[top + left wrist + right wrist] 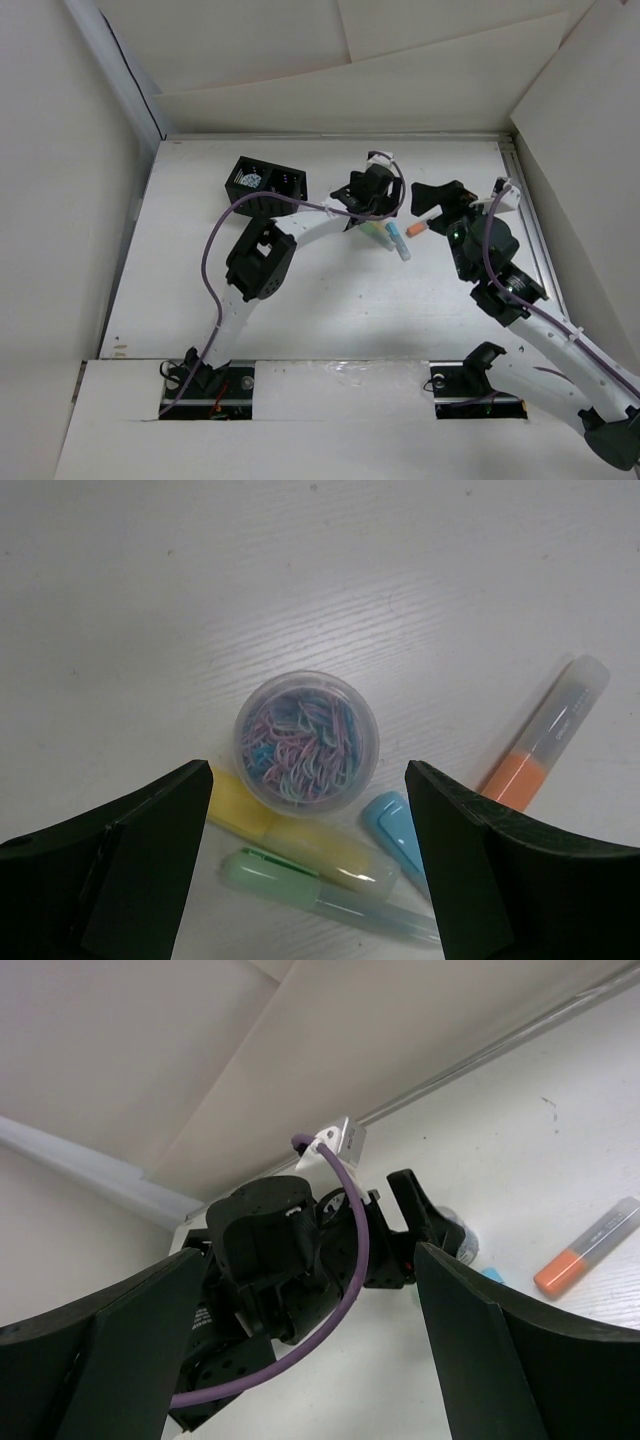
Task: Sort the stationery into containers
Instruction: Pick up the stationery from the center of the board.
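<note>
My left gripper (362, 208) (308, 778) is open and hangs right above the stationery, holding nothing. Under it stands a clear round jar (307, 740) full of coloured paper clips. Beside the jar lie a yellow stick (300, 842), a pale green stick (320, 892), a light blue stick (396, 832) and an orange stick (545, 742). In the top view I see the yellow-green sticks (380, 234), the blue stick (399, 243) and the orange stick (418, 229); the jar is hidden. My right gripper (438, 203) (310, 1260) is open and empty, just right of the sticks. The black organizer box (265, 183) stands at the back left.
White walls enclose the table on the left, back and right. The left arm's wrist and purple cable (350, 1260) fill the space in front of my right gripper. The orange stick (586, 1248) lies on the table to its right.
</note>
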Robot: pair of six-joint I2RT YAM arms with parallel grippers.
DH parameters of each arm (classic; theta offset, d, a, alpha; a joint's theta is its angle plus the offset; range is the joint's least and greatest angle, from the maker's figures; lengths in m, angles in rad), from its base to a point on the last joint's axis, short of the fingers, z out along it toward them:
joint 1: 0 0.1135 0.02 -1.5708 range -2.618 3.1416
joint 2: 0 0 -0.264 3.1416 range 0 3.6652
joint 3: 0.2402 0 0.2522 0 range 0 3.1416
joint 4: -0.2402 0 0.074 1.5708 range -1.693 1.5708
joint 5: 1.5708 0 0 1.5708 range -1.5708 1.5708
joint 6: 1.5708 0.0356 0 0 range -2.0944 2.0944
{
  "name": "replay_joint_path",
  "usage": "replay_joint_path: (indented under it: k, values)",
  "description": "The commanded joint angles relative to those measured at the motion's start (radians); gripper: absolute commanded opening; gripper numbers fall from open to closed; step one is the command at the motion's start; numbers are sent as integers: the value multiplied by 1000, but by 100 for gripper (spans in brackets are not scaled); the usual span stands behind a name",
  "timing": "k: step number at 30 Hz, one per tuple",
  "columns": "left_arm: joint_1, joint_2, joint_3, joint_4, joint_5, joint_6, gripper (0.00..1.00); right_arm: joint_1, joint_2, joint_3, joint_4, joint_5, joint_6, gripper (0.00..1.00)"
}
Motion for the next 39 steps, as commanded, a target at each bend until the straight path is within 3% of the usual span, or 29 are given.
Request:
replay_joint_path:
  k: [1,17,26,31,39]
  values:
    - [-3,21,86,0,-26,35,76,-6,10,2,29,-22,6,92]
    - [-3,104,176,-43,-55,55,71,-6,41,24,29,-72,-15,93]
    - [-3,131,195,-52,-84,65,57,-6,32,24,29,-92,-15,93]
    - [-3,113,195,-52,-95,54,37,-6,22,24,29,-92,-15,93]
    - [-3,23,207,-33,-95,45,33,-6,13,24,29,-92,-15,93]
